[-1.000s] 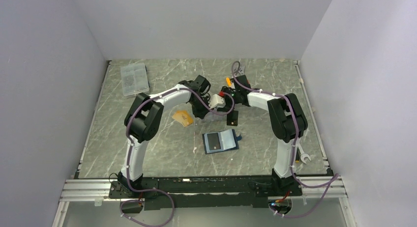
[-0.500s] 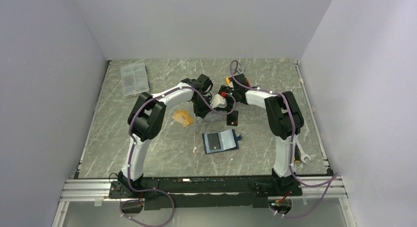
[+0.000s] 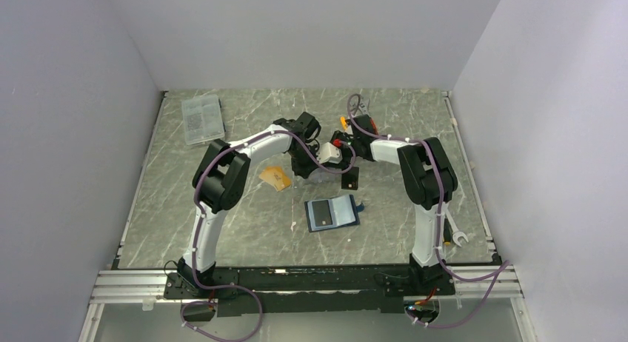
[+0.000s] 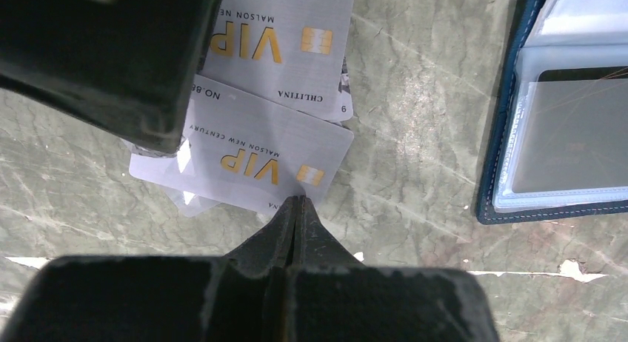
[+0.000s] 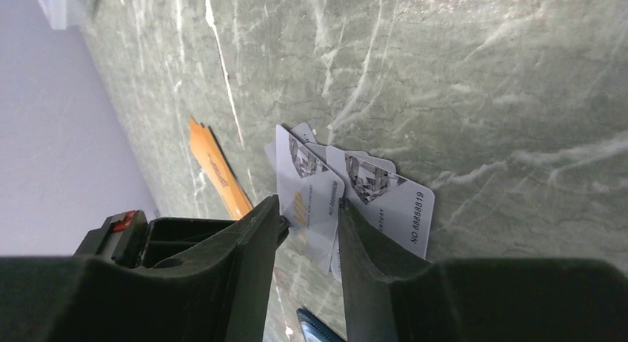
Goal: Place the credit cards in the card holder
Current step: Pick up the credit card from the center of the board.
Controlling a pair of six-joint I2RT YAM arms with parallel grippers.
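My left end effector [image 4: 296, 209] is closed, empty; right end effector [image 5: 309, 212] half-open over silvery VIP cards [image 5: 385, 190]. Navy folding wallet [image 3: 344, 209] awaits them.

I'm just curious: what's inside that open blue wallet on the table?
The card holder lies open, showing clear sleeves; one dark card sits in its left half. Whether more cards lie beneath that top sleeve cannot be seen; it covers them.

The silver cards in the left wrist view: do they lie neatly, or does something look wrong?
They are askew: the silver cards lie fanned and overlapping at different angles on the table, not in a square stack. The shut left gripper meets one card's edge with its tip. No damage shows.
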